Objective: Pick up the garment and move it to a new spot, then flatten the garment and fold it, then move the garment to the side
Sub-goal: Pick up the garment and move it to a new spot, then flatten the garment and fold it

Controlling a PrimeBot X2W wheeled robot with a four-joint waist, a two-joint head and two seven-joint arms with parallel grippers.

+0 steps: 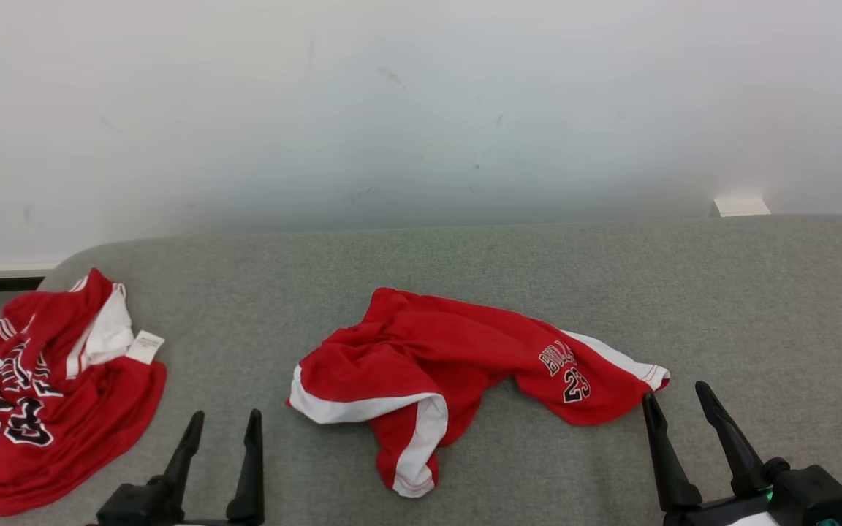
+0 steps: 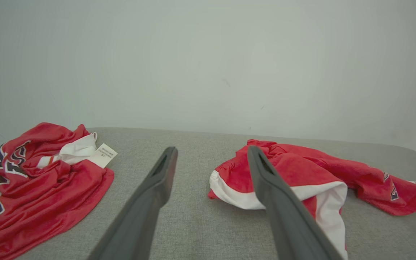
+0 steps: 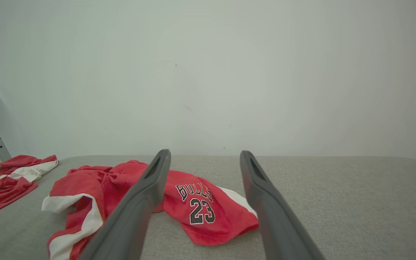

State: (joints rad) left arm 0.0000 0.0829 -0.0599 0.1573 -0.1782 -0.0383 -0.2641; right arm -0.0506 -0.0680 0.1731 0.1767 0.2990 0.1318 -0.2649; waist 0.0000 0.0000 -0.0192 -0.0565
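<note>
The garment (image 1: pixel 465 358) is a pair of red shorts with white trim and a "Bulls 23" print, lying crumpled in the middle of the grey padded surface (image 1: pixel 684 277). My left gripper (image 1: pixel 225 418) hovers open near the front edge, left of the shorts and apart from them. My right gripper (image 1: pixel 675 393) is open too, its fingertips just in front of the shorts' right leg end. In the left wrist view the open left gripper (image 2: pixel 211 150) points past the left side of the shorts (image 2: pixel 320 166). The right wrist view has the right gripper (image 3: pixel 204 152) above the printed leg (image 3: pixel 193 206). Nothing is held.
A second red garment, a jersey (image 1: pixel 63 394) with a white label, lies bunched at the surface's left end, also in the left wrist view (image 2: pixel 49 180) and right wrist view (image 3: pixel 5 177). A white wall stands behind. A small white block (image 1: pixel 741 206) sits at the back right.
</note>
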